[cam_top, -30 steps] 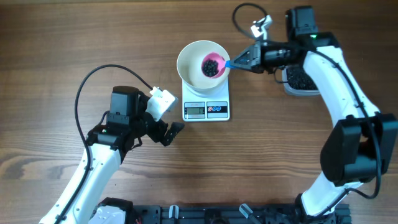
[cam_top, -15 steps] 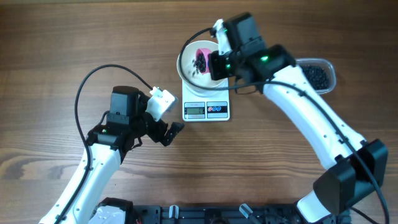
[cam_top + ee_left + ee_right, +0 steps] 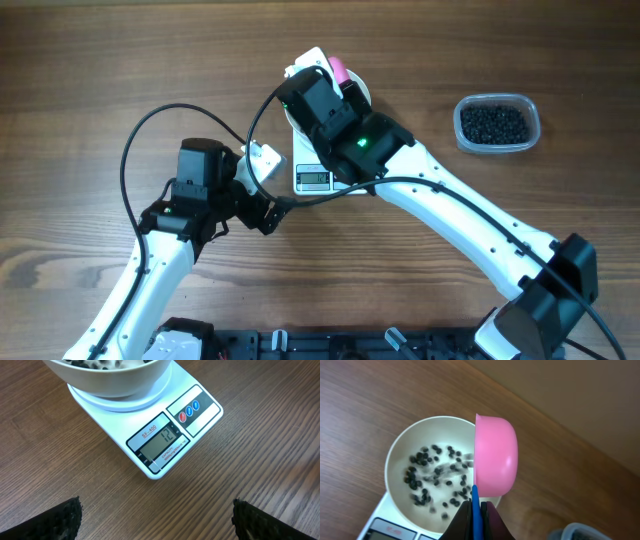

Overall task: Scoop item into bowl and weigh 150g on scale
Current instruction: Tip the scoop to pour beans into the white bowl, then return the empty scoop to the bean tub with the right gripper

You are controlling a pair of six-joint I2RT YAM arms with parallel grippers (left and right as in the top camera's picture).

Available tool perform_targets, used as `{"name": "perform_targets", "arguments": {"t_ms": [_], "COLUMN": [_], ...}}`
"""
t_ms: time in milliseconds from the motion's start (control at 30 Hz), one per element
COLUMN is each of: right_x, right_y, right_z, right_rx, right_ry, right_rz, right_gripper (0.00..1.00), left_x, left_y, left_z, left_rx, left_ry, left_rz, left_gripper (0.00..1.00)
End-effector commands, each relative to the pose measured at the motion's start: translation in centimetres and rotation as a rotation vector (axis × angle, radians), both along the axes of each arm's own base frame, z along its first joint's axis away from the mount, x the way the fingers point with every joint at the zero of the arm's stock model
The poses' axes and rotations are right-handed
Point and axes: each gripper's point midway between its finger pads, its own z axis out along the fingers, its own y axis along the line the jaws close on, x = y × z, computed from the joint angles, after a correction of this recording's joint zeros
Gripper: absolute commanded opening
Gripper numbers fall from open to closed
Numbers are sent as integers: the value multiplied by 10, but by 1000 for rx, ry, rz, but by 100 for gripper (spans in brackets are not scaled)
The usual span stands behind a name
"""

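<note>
Right end effector, pinching the blue handle of a pink scoop, holds the scoop tipped on its side above the rim of the bowl. Black beads lie scattered over the bowl's floor, some blurred. The bowl sits on the scale, far centre of the counter. Left end effector, fingers spread, is just near-left of the scale. A clear tub of beads stands far right.
</note>
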Motion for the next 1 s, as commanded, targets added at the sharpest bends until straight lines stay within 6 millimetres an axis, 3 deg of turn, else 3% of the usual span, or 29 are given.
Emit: {"name": "perform_targets", "arguments": {"t_ms": [0, 233, 333, 433, 567, 600, 700, 800, 967], "right_x": [4, 2, 4, 5, 0, -3, -10, -18, -17], "right_y": [-7, -3, -21, -73, -157, -187, -235, -277, -306], "right_z": [25, 23, 47, 77, 88, 86, 70, 40, -17], "right_rx": [-8, 137, 289, 382, 403, 392, 344, 290, 206], "right_ry": [-68, 8, 38, 24, 42, 50, 119, 232, 438], "right_rz": [-26, -7, 3, -72, -231, -303, -392, -486, -500], "right_gripper": [4, 4, 4, 4, 4, 4, 4, 4, 4], "left_x": [-2, -2, -2, -2, -2, -2, -2, -2, -2], "left_y": [-1, -1, -1, -1, -1, -1, -1, -1, -1], "left_z": [-1, -1, -1, -1, -1, -1, -1, -1, -1], "left_rx": [-14, -14, -14, -14, -14, -14, -14, -14, -14], "left_ry": [10, 10, 10, 10, 10, 10, 10, 10, 10], "left_rz": [-1, -1, -1, -1, -1, -1, -1, -1, -1], "left_gripper": [100, 100, 100, 100, 100, 100, 100, 100, 100]}}
